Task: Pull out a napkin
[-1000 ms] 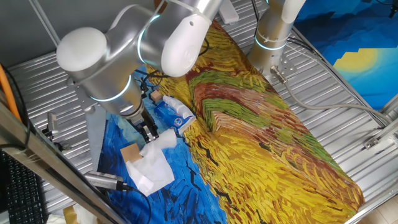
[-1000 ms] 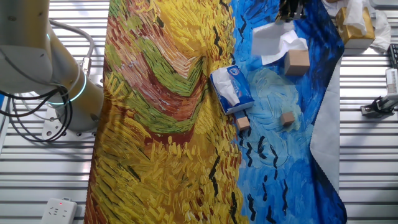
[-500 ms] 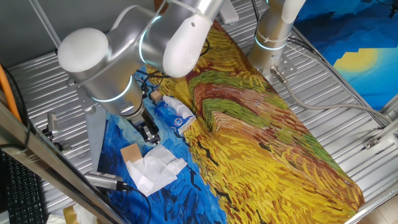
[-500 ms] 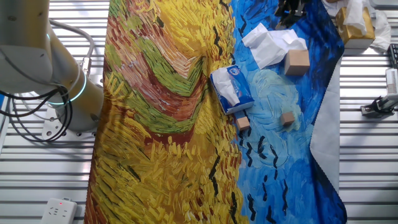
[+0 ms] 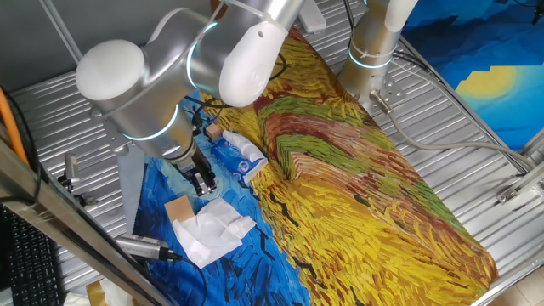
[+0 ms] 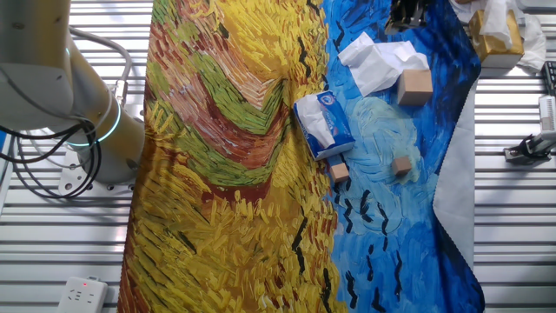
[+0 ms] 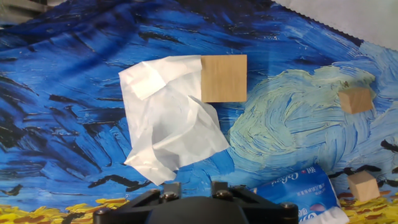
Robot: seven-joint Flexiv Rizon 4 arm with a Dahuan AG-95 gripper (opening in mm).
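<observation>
**Gripper hanging free, napkin crumpled on the cloth**

My gripper (image 5: 203, 181) hangs above the cloth (image 5: 357, 187) with nothing between the fingers, which stand slightly open; in the hand view only the finger bases show at the bottom edge, tips cut off. I see the napkin (image 7: 168, 121) lying crumpled on the blue part, one corner touching the larger wooden block (image 7: 223, 78). The blue tissue pack (image 7: 298, 194) is half cropped at the hand view's lower edge. Two small wooden cubes (image 7: 356, 99) sit apart to the right. In the other fixed view the gripper is mostly cropped at the top edge.
</observation>
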